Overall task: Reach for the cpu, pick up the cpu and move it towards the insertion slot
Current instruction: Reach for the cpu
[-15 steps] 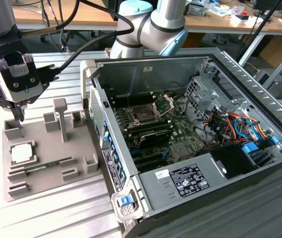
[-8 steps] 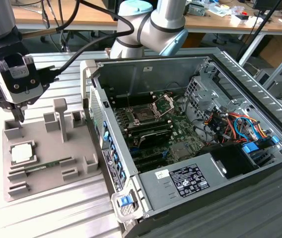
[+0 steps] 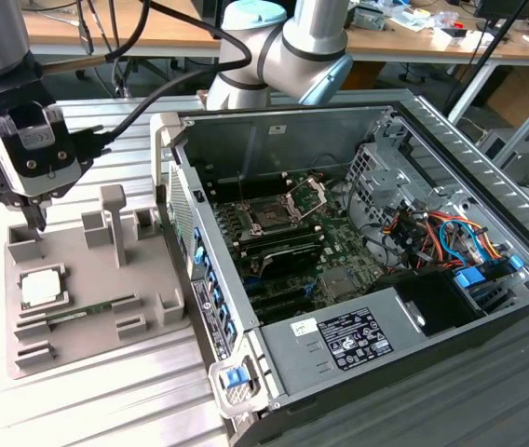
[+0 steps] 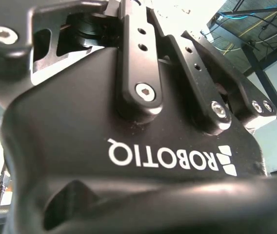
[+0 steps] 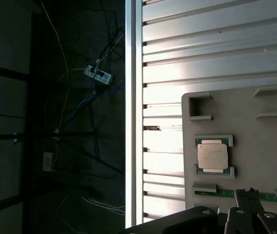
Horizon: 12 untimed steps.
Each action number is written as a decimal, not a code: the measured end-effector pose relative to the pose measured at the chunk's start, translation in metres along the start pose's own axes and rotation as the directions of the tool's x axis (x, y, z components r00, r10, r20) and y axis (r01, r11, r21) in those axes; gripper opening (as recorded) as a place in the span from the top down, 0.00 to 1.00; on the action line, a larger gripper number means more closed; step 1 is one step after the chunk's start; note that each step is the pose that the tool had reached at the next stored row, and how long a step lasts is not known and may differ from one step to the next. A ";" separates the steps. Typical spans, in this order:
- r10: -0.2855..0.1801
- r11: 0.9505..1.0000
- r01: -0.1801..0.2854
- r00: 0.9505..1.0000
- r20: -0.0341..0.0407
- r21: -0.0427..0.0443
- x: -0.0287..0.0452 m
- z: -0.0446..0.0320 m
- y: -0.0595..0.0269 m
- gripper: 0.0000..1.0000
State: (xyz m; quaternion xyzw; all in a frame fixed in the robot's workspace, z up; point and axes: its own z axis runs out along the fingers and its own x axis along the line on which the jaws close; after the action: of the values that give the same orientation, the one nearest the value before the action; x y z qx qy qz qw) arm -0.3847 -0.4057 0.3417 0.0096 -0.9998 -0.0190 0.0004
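Reach phase only, with no pickup made. The cpu (image 3: 41, 287), a small flat square chip with a pale silvery top and a thin dark rim, lies in its pocket on the grey moulded fixture tray (image 3: 92, 265), just beside the long thin green memory stick (image 3: 83, 313). Nothing touches the chip. The black gripper (image 3: 33, 222) hangs above the tray's far corner, pointing down, near the chip but clear of it. Its jaws look drawn together with nothing between them. The first wrist view looks straight down at the chip (image 5: 212, 156), with the gripper tips (image 5: 249, 192) off to one side over the memory stick, so the tool is not centred on the chip. Grasp and carry are both left to do. The insertion slot (image 3: 269, 216), a square socket with a dark centre and a raised silver hinged frame, sits well apart inside the open computer case (image 3: 283, 140), towards the exterior view's right. The silver-and-blue arm (image 3: 302, 47) arches over behind the case.
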 end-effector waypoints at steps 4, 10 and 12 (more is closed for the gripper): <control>0.000 1.000 0.000 1.000 0.000 0.000 0.0000 0.0010 -0.0006 0.89; 0.000 1.000 0.000 1.000 0.000 0.000 0.0000 0.0024 -0.0014 0.89; 0.000 1.000 0.000 1.000 0.000 0.000 0.0000 0.0027 -0.0016 0.89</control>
State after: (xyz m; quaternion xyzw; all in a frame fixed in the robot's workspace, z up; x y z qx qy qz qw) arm -0.3847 -0.4071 0.3389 0.0096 -0.9998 -0.0190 0.0005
